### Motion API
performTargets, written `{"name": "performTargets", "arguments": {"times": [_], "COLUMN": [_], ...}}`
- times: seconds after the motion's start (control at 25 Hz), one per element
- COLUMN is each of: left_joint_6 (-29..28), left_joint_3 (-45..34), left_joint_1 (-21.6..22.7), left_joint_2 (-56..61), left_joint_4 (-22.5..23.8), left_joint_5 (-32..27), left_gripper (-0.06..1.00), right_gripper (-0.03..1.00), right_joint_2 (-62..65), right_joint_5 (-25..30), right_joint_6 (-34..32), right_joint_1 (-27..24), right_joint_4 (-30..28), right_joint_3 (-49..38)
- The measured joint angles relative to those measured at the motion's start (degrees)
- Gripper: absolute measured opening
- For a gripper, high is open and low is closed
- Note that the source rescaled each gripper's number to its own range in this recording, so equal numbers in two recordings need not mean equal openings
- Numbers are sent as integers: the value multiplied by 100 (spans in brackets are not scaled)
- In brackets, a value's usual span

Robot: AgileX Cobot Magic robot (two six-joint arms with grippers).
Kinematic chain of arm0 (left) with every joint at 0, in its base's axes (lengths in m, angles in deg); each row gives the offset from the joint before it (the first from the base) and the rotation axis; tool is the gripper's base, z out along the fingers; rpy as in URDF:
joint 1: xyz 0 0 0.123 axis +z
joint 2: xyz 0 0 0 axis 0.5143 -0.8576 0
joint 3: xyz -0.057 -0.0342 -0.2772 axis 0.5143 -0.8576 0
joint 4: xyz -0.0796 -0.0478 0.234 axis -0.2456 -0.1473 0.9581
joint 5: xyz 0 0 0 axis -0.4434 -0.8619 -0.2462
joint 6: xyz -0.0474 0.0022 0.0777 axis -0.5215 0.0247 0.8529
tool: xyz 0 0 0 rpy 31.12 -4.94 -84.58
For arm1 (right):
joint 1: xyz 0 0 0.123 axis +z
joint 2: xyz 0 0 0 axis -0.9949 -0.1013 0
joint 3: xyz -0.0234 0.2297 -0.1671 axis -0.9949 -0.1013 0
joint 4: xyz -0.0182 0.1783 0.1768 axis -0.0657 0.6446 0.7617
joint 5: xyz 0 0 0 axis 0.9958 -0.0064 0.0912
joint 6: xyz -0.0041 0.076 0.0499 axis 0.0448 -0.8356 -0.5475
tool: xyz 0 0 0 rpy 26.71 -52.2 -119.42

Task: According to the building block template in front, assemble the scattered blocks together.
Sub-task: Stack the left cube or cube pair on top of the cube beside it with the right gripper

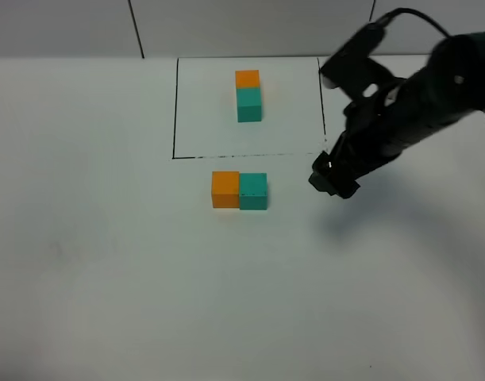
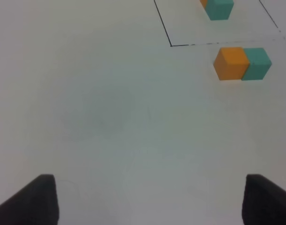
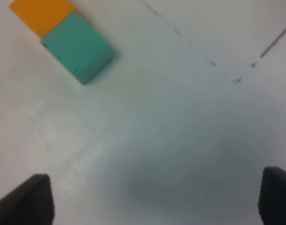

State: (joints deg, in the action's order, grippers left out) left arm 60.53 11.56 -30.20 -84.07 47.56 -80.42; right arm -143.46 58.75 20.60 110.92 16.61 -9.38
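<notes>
The building block template (image 1: pixel 248 95) is an orange cube joined to a teal one, lying inside a thin black-lined rectangle at the back of the white table. In front of that frame the scattered blocks sit side by side and touching: the orange block (image 1: pixel 225 190) on the left, the teal block (image 1: pixel 253 191) on the right. My right gripper (image 1: pixel 333 178) hovers to the right of the teal block, apart from it. In the right wrist view this gripper (image 3: pixel 154 201) is open and empty, with the teal block (image 3: pixel 77 44) and orange block (image 3: pixel 42 14) ahead of it. My left gripper (image 2: pixel 150 199) is open and empty, far from the pair (image 2: pixel 241 63).
The black frame line (image 1: pixel 177 111) marks the template area, and its front corner (image 2: pixel 171 45) shows in the left wrist view. The right arm (image 1: pixel 417 103) reaches in from the upper right over the frame's right edge. A grey wall runs behind the table.
</notes>
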Motion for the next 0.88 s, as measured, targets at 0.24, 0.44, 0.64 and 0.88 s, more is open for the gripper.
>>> {"name": "performTargets", "arguments": {"times": [0.24,0.44,0.64,0.88], "left_joint_6": [0,0,0,0], "left_joint_3": [0,0,0,0], "left_joint_1": [0,0,0,0], "left_joint_2": [0,0,0,0], "left_joint_4": [0,0,0,0], "left_joint_5": [0,0,0,0], "left_gripper": [83,83,83,83], "right_gripper": [80,80,80,79], "right_joint_2": [-1403,-2267,-2997,-3547], "right_joint_5": [982,1390,1887,2013], "right_joint_6": [785,1055,1203,1362], "right_joint_1": [877,1313,1418,1407], "right_joint_4": [-712,-787,-779,-798], "right_joint_3": [1718,2792,3726,4225]}}
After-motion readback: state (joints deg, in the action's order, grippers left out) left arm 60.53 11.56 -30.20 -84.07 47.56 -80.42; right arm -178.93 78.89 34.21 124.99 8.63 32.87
